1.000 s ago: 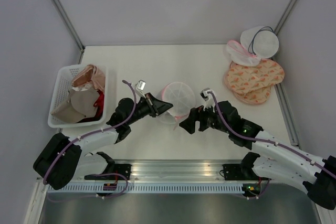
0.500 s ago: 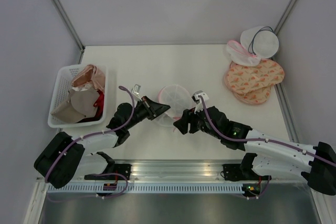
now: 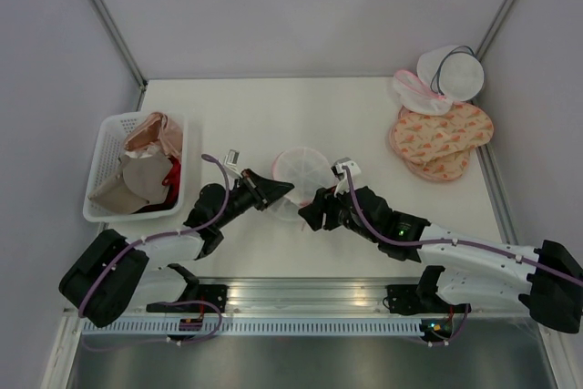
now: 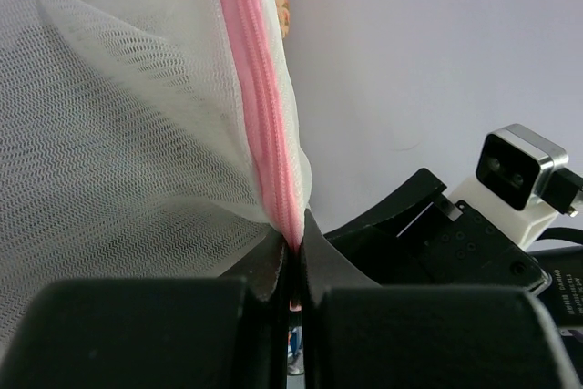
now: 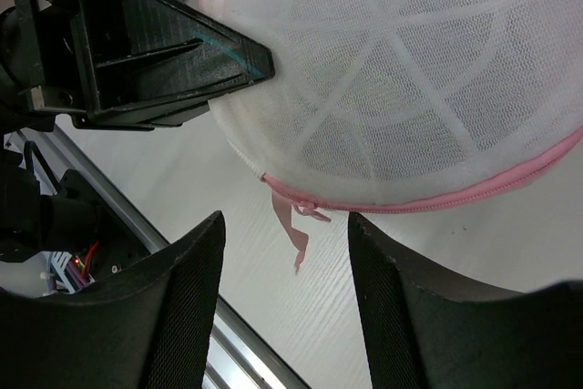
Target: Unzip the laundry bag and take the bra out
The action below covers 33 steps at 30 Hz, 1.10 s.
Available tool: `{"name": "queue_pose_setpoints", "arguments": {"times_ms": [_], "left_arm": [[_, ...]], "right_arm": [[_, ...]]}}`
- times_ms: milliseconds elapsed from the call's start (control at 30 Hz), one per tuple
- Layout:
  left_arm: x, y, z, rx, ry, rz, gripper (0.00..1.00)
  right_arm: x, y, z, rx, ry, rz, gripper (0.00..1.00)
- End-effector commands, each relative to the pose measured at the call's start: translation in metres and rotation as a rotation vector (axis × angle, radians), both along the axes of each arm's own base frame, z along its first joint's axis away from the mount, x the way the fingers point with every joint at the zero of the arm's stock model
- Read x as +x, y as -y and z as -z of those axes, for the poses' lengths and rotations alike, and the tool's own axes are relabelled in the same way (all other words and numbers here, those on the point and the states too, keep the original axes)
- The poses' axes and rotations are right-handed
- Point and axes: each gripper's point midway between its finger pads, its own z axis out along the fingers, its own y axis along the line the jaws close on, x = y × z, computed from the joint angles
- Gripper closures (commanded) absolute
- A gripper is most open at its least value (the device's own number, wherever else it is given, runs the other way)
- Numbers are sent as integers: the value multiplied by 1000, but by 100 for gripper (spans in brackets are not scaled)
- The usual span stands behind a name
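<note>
The laundry bag [image 3: 305, 168], a round white mesh pouch with pink trim, is held tilted at the table's middle. My left gripper [image 3: 286, 190] is shut on its pink zipper seam [image 4: 262, 116], pinching the edge between its fingertips [image 4: 293, 241]. My right gripper [image 5: 284, 266] stands open just below the bag's near rim. A loose pink zipper tab [image 5: 297, 236] hangs between the right gripper's fingers [image 5: 173, 307] without touching them. In the top view the right gripper [image 3: 306, 217] sits just right of the left one. The bra is hidden.
A white basket [image 3: 102, 154] of beige, pink and red garments stands at the left. Peach patterned bags [image 3: 442, 138] and a white round bag with dark trim [image 3: 453, 72] lie at the far right. A metal rail [image 3: 301, 293] runs along the near edge.
My right gripper has moved left to the bag's near rim and its jaws have narrowed. The left gripper and the bag have shifted slightly nearer and to the left.
</note>
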Motion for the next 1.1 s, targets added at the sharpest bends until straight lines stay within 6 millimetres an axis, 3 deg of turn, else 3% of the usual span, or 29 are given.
{"name": "queue_pose_setpoints", "arguments": {"times_ms": [0,333,367,600,867,1067], "left_arm": [[-8,1,-35,-139,46,38,98],[-25,2,-43,-244,14,154,98],[-28,2,-51,-280,31,176,98],[-35,6,-47,-337,2,238,98],[-33,6,-54,-343,28,234,98],[-28,7,-54,-351,25,223,98]], "right_arm": [[8,-6,-7,37,37,25,39],[7,5,-24,94,92,43,48],[7,7,-25,96,95,49,49],[6,9,-31,110,108,50,59],[-5,-2,-25,126,63,-22,61],[-18,-8,-9,134,-4,-81,56]]}}
